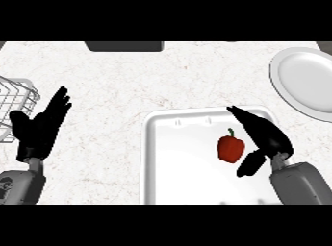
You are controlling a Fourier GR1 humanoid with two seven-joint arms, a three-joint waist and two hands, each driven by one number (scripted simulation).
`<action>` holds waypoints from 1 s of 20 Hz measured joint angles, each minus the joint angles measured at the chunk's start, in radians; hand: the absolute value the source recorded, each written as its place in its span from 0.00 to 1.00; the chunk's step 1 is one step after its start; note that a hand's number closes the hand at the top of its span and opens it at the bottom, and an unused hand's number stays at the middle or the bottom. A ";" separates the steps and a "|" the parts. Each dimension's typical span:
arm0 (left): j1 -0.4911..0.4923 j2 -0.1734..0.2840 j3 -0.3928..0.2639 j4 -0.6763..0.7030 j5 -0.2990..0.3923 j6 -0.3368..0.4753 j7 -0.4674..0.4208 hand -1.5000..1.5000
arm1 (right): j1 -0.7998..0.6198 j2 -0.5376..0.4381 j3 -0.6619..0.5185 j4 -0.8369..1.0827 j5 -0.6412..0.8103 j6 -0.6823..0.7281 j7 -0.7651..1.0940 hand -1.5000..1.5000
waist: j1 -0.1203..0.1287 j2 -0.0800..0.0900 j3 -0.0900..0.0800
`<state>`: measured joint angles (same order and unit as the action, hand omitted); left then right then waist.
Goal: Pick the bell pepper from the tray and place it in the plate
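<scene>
a wire basket sits far left, contents unclear. the left hand rests open beside it. the red bell pepper lies in the white tray; the right hand, fingers straight, holds nothing just beside it. the white plate lies bare on the tabletop.

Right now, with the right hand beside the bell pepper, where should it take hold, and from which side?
Grip the bell pepper round its red body, below the green stem pointing away from the robot. Come from its right, where the open right hand already sits over the tray, thumb toward the fruit. The stem looks too thin to hold.
</scene>
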<state>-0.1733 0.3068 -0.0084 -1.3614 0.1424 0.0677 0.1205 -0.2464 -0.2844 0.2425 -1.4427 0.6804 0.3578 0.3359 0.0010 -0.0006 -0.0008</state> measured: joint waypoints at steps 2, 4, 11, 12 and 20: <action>0.009 -0.002 0.006 -0.029 -0.008 -0.002 0.020 0.50 | -0.008 0.008 0.003 0.006 0.015 0.022 0.003 0.00 | 0.000 -0.001 -0.001; 0.003 -0.006 0.015 -0.023 -0.009 -0.011 0.023 0.50 | -0.005 0.004 0.007 0.018 0.028 0.031 -0.026 1.00 | 0.000 -0.005 -0.004; -0.006 -0.026 0.019 -0.029 -0.034 -0.004 0.036 0.50 | -0.016 0.019 0.035 0.026 0.063 0.051 -0.085 1.00 | -0.004 -0.010 -0.010; 0.005 -0.024 0.022 -0.030 -0.033 -0.012 0.031 0.50 | -0.016 0.017 0.026 0.026 0.058 0.053 -0.100 1.00 | -0.003 -0.010 -0.009; 0.011 -0.041 0.023 -0.058 -0.041 -0.030 0.050 0.50 | -0.152 0.120 -0.052 0.167 0.096 -0.022 -0.037 1.00 | 0.016 0.000 -0.005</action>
<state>-0.1618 0.2656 0.0142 -1.4199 0.1015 0.0382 0.1707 -0.3985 -0.1639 0.1909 -1.2758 0.7760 0.3362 0.2988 0.0167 -0.0010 -0.0061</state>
